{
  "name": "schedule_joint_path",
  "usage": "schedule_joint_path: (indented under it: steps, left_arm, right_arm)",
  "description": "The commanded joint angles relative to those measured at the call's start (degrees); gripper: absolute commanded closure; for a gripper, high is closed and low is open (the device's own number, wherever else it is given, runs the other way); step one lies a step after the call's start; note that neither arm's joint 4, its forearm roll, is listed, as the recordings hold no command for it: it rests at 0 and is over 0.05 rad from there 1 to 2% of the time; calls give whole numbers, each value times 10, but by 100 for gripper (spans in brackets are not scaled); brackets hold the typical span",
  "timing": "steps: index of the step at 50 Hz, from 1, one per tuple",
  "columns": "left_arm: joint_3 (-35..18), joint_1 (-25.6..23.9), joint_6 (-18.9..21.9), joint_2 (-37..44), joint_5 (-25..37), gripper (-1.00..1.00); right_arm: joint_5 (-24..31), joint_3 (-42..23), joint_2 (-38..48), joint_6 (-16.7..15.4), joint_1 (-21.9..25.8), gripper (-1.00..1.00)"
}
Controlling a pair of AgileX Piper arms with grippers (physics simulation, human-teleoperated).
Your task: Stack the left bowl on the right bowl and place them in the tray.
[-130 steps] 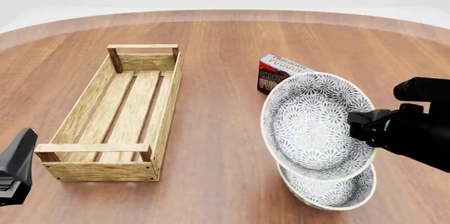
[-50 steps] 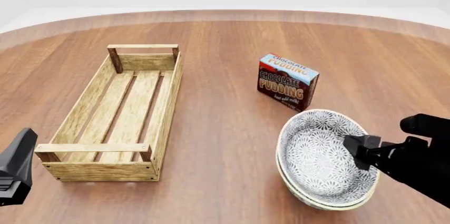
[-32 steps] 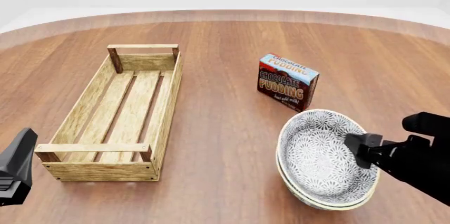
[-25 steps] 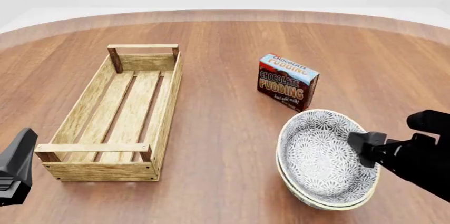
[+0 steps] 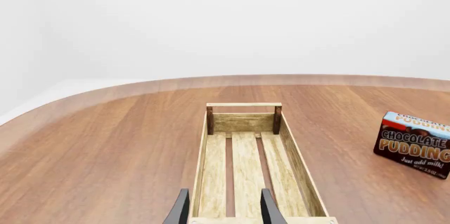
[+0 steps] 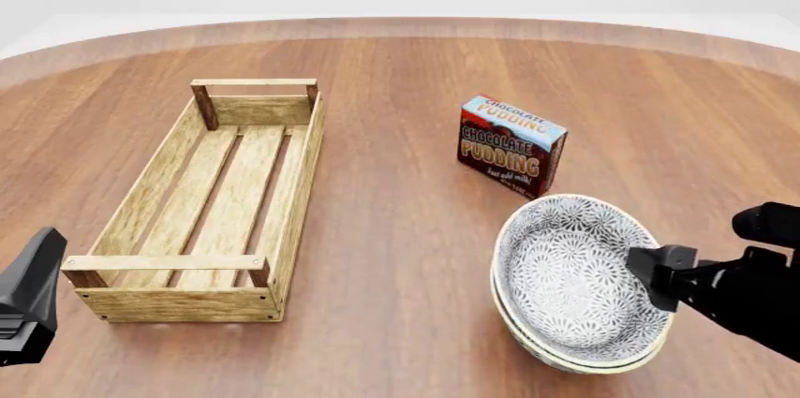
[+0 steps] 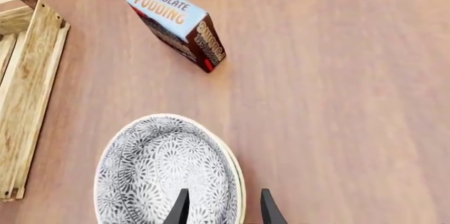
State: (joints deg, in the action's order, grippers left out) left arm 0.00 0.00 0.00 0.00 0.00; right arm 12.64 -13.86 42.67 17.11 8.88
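Note:
Two white bowls with a grey flower pattern sit nested at the front right of the table: the upper bowl (image 6: 569,272) rests inside the lower bowl (image 6: 587,363), tipped a little to the left. In the right wrist view the upper bowl (image 7: 158,171) shows with the lower rim (image 7: 239,176) beside it. My right gripper (image 6: 653,267) is open at the stack's right edge; its jaws (image 7: 221,192) stand either side of the rim, holding nothing. The light-wood tray (image 6: 294,201) lies on the left, empty. My left gripper (image 6: 37,272) is open at the tray's near end (image 5: 224,191).
A chocolate pudding box (image 6: 511,145) stands upright just behind the bowls, between them and the table's middle; it shows in the left wrist view (image 5: 414,144) and the right wrist view (image 7: 179,23). The tray's side wall (image 5: 299,166) and near corner (image 7: 31,76) also show.
The bowl held tilted above the other one was lowered into it. The right gripper let go and has drawn back slightly to the right. The left arm has not moved.

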Motion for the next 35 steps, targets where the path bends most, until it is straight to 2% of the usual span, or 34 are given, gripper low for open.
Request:
schedule_joint_path:
  steps: [1,12,25,35]
  left_arm:
    - [0,0,0,0,0,-100]
    - [0,0,0,0,0,-100]
    - [0,0,0,0,0,-100]
    - [0,0,0,0,0,-100]
  right_arm:
    - [-23,25,16,16,16,-100]
    - [-52,48,34,32,29,-100]
    - [-50,58,23,34,23,-100]
    - [-106,80,57,45,30,-100]
